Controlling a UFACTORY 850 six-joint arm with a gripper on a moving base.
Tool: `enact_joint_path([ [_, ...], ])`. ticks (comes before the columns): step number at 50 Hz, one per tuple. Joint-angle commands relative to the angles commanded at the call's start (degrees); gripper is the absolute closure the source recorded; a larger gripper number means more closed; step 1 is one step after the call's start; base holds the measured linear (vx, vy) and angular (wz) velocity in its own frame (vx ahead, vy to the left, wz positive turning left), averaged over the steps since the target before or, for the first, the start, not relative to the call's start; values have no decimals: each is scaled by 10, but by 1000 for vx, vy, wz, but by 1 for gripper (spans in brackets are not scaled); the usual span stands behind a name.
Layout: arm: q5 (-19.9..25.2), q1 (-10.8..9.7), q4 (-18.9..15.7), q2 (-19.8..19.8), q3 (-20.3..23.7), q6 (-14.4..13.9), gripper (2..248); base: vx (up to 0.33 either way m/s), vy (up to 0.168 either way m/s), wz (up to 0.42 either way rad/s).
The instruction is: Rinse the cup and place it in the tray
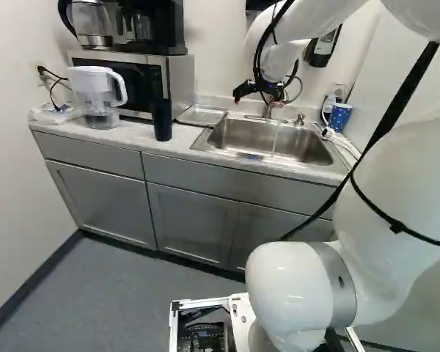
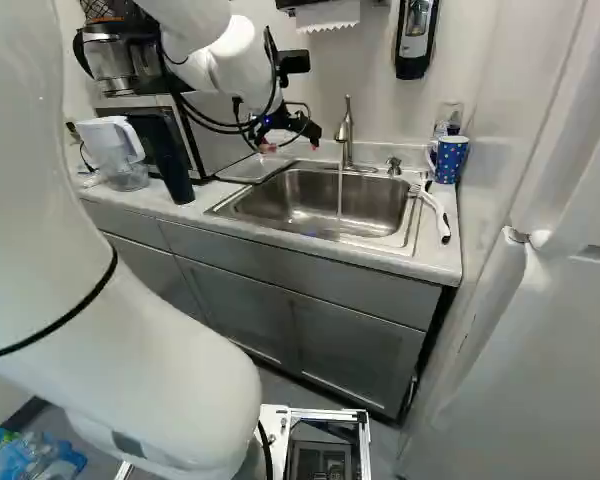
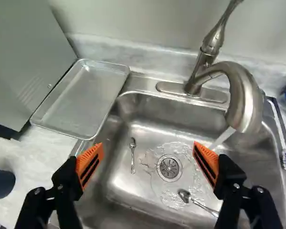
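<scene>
Wrist view's up. How's your gripper (image 2: pixel 292 143) looking?

— Jaws are spread wide over the sink (image 2: pixel 400 243), orange pads (image 3: pixel 96 150) facing each other, and I've got hold of nothing. Two spoons (image 3: pixel 133 155) lie in the basin, one each side of the drain (image 3: pixel 169 168), and the faucet (image 3: pixel 245 95) is running.

So where's the cup?

— I see a blue dotted mug (image 2: pixel 450 160) upright on the counter (image 2: pixel 438 258), at the sink's right side in the right base view. A dark tumbler (image 1: pixel 161 119) stands on the other side.

And the tray?

— Tray (image 3: pixel 86 100) sits flat beside the basin, near the microwave (image 1: pixel 177 84).
</scene>
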Motion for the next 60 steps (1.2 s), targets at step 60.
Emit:
enact_joint_path([
  [60, -53, -85, 0, 30, 28, 0, 3, 0, 0, 0],
])
